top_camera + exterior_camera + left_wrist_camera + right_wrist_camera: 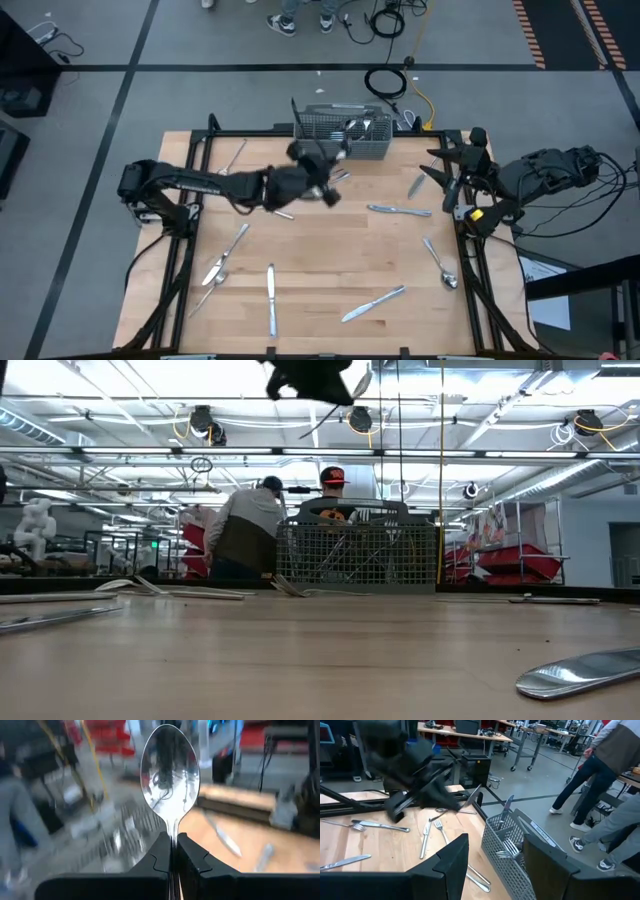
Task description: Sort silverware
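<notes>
My left gripper (173, 836) is shut on a shiny spoon (170, 775), high above the middle of the table and just in front of the grey wire-mesh basket (345, 135). In the low view it shows at the top edge (310, 380). The basket stands at the table's far edge with several pieces of silverware upright in it (507, 847). My right gripper (437, 165) waits open at the table's right side, and nothing lies between its fingers (495, 865). Loose silverware lies flat on the wood, among it a knife (270, 300) and a spoon (440, 265). My left gripper pinches the spoon between its two fingers at the top of the handle, just behind the bowl (173, 831). The bowl (170, 775) sticks out past the fingertips, its hollow side facing the wrist camera. The spoon is lifted clear of the table. The rest of the handle runs back between the fingers.
More silverware lies scattered: forks at the left (225, 255) and far left (235, 155), knives near the right (400, 210) and the front (373, 303). People stand beyond the far edge (250, 525). Bare wood lies around the table's middle (320, 250).
</notes>
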Motion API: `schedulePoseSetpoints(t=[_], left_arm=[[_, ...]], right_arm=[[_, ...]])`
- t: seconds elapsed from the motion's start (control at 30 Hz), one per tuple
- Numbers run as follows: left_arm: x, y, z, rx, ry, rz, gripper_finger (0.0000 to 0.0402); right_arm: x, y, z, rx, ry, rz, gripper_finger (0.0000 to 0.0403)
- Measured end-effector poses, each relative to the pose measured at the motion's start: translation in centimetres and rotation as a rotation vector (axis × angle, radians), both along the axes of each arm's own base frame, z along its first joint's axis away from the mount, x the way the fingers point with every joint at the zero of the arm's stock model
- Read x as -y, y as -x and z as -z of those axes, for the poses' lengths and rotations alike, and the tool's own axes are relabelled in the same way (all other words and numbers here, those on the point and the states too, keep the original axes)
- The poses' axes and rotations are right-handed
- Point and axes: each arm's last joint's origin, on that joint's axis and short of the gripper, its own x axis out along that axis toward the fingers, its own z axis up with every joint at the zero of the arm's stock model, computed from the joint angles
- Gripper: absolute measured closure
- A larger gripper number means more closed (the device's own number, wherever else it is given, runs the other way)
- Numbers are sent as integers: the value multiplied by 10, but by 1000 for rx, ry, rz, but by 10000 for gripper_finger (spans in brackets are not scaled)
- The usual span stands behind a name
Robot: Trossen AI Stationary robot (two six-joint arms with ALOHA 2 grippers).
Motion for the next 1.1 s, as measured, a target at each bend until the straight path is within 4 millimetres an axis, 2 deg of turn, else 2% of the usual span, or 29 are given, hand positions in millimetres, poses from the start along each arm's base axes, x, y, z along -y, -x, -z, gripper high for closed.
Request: schedulePoseSetpoints(t=[0.23,0.3,0.47,0.57,0.7,0.83,0.93,1.1], left_arm=[[-67,3,-20,279,-38,89,386],[-82,10,-19,378,-84,126,386],[-123,36,11,491,-147,42,386],[-146,49,26,567,-162,80,387],[-171,50,57,517,-135,89,387],[-192,50,77,602,-52,118,387],[-202,47,98,632,0,176,387],[-209,47,110,670,-2,220,387]], right_arm=[[-2,-4,1,15,-31,21,227],[-2,-6,2,20,-43,30,227],[-3,-8,2,31,-62,52,227],[-4,-10,3,26,-60,53,227],[-4,-11,3,33,-47,91,227],[-4,-13,4,31,-41,102,227],[-4,-13,4,31,-41,102,227],[-4,-13,4,29,-39,102,227]])
